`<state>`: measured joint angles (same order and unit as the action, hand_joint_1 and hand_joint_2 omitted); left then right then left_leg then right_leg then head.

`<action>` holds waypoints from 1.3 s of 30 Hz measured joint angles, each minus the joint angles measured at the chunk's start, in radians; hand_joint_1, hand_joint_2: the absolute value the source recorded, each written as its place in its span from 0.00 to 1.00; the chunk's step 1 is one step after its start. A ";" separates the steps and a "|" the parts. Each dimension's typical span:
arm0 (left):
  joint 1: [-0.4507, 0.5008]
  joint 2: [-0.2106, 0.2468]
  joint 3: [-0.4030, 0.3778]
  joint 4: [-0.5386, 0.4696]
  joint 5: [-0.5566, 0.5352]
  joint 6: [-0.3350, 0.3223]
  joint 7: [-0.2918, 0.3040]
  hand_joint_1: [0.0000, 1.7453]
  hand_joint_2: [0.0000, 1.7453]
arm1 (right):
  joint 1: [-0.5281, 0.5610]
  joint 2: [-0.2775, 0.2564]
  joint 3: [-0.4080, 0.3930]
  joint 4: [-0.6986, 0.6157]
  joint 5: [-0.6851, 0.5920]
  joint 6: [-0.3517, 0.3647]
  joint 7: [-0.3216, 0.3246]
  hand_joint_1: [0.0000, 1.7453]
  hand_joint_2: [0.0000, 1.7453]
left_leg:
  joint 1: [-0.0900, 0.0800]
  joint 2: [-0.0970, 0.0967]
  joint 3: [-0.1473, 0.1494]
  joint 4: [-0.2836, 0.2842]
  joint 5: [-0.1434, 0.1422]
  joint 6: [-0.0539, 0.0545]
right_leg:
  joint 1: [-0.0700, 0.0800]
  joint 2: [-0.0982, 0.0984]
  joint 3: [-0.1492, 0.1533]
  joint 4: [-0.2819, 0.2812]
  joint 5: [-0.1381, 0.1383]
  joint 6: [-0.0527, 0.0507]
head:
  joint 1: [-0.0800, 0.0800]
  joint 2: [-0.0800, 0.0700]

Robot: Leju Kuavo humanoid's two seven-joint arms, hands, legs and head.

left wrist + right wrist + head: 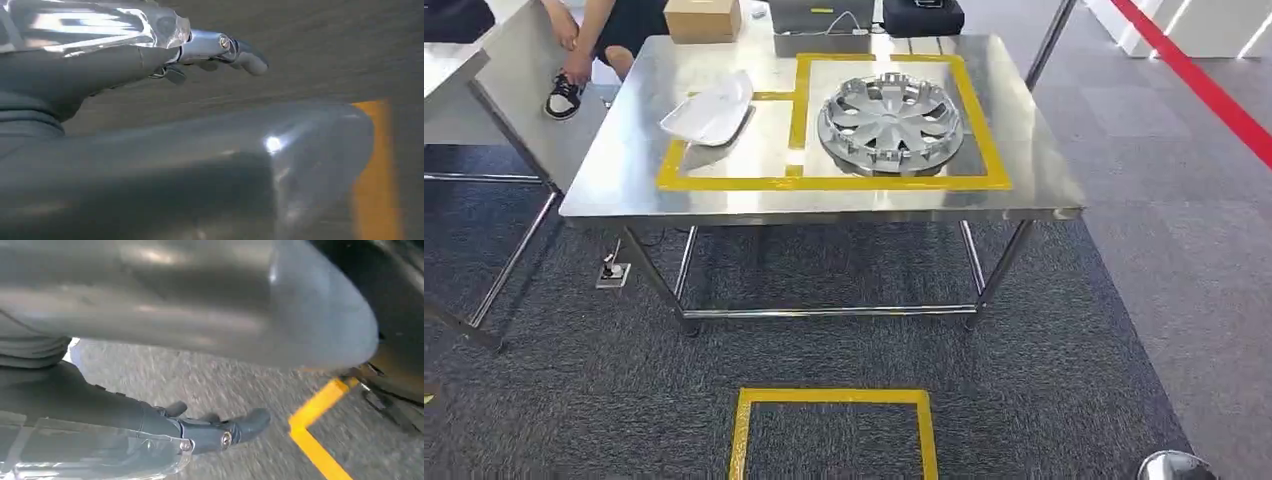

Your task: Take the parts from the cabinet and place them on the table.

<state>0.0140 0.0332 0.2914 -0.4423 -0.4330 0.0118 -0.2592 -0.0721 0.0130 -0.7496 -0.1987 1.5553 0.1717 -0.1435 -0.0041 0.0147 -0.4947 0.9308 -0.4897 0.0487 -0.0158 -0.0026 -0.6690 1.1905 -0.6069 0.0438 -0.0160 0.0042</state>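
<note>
Parts: silver hubcap (890,124) lies inside right yellow-taped square on steel table (1024,150); white curved panel (710,110) lies in left square.
Left hand (150,60): holds nothing, fingers stretched out, blurred above carpet.
Right hand (165,427): holds nothing, fingers extended, partly hidden by thumb.
Person (584,40): cut off at top edge.

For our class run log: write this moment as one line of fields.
table: hubcap in right taped box, white part in left | left robot hand: holds nothing | right robot hand: holds nothing
</note>
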 joint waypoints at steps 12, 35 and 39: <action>-0.036 -0.002 -0.003 0.213 0.036 -0.024 0.125 0.00 0.00 | -0.006 0.014 0.017 0.004 -0.001 0.030 -0.010 0.00 0.00 | -0.004 -0.008 -0.121 0.044 0.089 -0.039 | 0.010 -0.007 0.235 -0.248 0.083 -0.055 | 0.003 0.000; -0.055 -0.022 0.048 0.242 0.063 -0.048 0.110 0.00 1.00 | 0.001 0.035 -0.016 0.005 -0.099 0.050 0.104 0.00 0.00 | -0.001 -0.003 -0.004 -0.002 0.008 -0.007 | 0.006 -0.002 0.095 -0.021 0.096 -0.010 | 0.002 0.000; -0.058 -0.029 0.075 0.243 0.079 -0.061 0.117 0.00 1.00 | -0.001 0.037 -0.058 0.005 -0.145 0.058 0.176 0.00 1.00 | -0.005 -0.003 -0.014 0.012 0.020 -0.025 | 0.013 -0.002 0.229 -0.251 0.098 -0.029 | 0.001 0.000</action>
<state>-0.0438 0.0038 0.3666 -0.1995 -0.3540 -0.0492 -0.1423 -0.0733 0.0500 -0.8076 -0.1942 1.4107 0.2300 0.0325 -0.0092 0.0119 -0.5089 0.9423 -0.4696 0.0238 -0.0024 -0.0042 -0.4404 0.9392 -0.5092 0.0146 -0.0149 0.0042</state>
